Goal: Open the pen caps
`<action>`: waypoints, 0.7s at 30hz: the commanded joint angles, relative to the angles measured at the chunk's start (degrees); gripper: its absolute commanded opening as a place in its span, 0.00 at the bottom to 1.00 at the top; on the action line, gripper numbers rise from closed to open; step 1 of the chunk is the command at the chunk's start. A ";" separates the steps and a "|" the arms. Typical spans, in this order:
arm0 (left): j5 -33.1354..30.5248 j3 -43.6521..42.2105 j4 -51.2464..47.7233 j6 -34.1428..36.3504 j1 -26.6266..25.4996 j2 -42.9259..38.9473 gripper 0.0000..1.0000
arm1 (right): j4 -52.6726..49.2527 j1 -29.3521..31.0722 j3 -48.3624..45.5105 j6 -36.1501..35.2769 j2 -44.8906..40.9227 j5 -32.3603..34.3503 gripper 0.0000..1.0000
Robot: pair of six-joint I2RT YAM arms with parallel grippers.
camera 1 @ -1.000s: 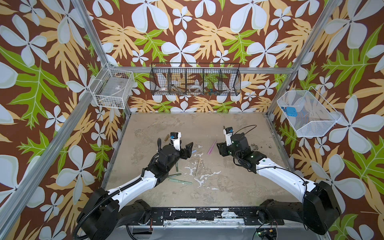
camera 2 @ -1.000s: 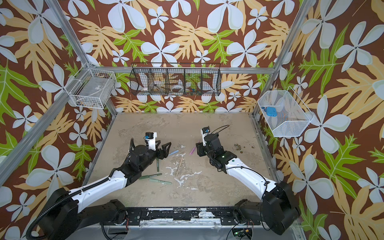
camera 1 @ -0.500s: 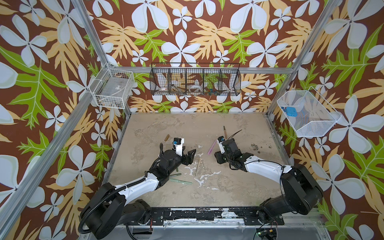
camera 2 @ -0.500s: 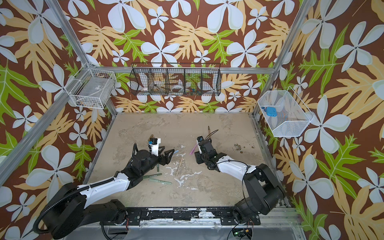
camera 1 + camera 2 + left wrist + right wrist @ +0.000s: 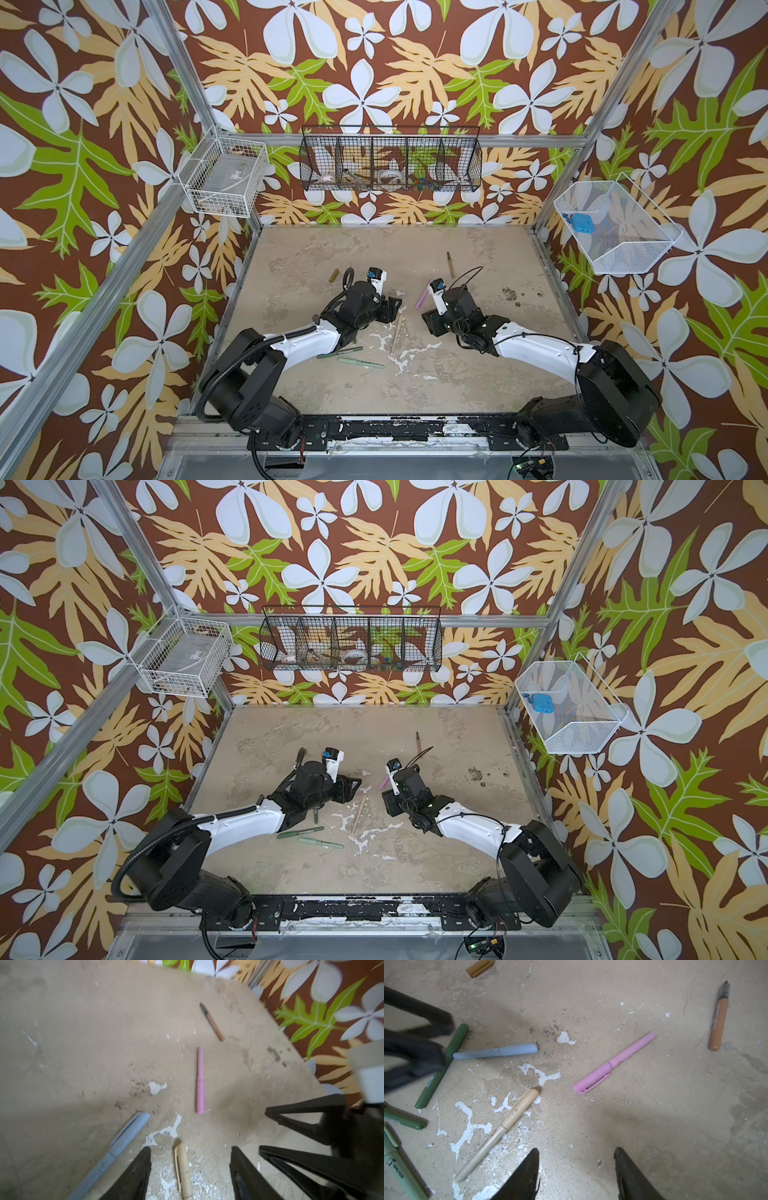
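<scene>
Jaws parted on both, left pincer (image 5: 190,1147) hangs over beige pen (image 5: 184,1172), right pincer (image 5: 576,1149) near pink pen (image 5: 612,1064).

light green pen (image 5: 401,1176), "Hello Panda" printed along barrel

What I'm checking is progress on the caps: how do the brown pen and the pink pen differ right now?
The brown pen is uncapped, its dark tip bare; the pink pen has its cap on. In both top views the brown pen lies farther back; the pink pen lies nearer the middle. Both lie flat on the table, apart.
</scene>
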 commanded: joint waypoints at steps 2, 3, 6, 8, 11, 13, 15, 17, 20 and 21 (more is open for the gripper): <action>-2.24 3.74 -9.79 2.33 -1.92 4.91 0.59 | -0.40 -0.28 0.07 0.90 -0.09 2.60 0.59; -2.53 3.90 -9.92 2.33 -2.10 5.38 0.58 | -0.40 -0.38 0.05 0.90 -0.09 2.62 0.59; -2.87 4.25 -10.42 2.51 -2.25 6.15 0.53 | -0.09 -0.38 -0.25 0.99 -0.52 2.44 0.58; -2.80 4.52 -10.71 2.75 -2.38 6.41 0.50 | -0.29 -0.54 -0.24 0.94 -0.52 2.60 0.58; -2.46 5.44 -11.75 3.36 -2.72 7.53 0.44 | -0.31 -1.13 -0.35 0.82 -0.61 2.63 0.58; -2.08 6.02 -12.18 3.56 -2.91 8.37 0.40 | -0.07 -1.78 -0.56 0.82 -0.68 2.20 0.58; -1.68 6.77 -12.73 3.90 -3.35 9.40 0.40 | -0.05 -2.20 -0.56 0.82 -0.66 1.79 0.58; -2.47 7.83 -13.76 4.42 -4.11 10.66 0.39 | -0.05 -2.39 -0.72 0.77 -0.66 1.50 0.58; -4.86 9.22 -15.33 4.85 -5.18 12.19 0.39 | -0.04 -2.41 -0.62 0.74 -0.57 1.04 0.58; -5.29 9.59 -15.76 4.80 -5.20 12.48 0.38 | -0.07 -2.40 -0.61 0.76 -0.62 0.80 0.57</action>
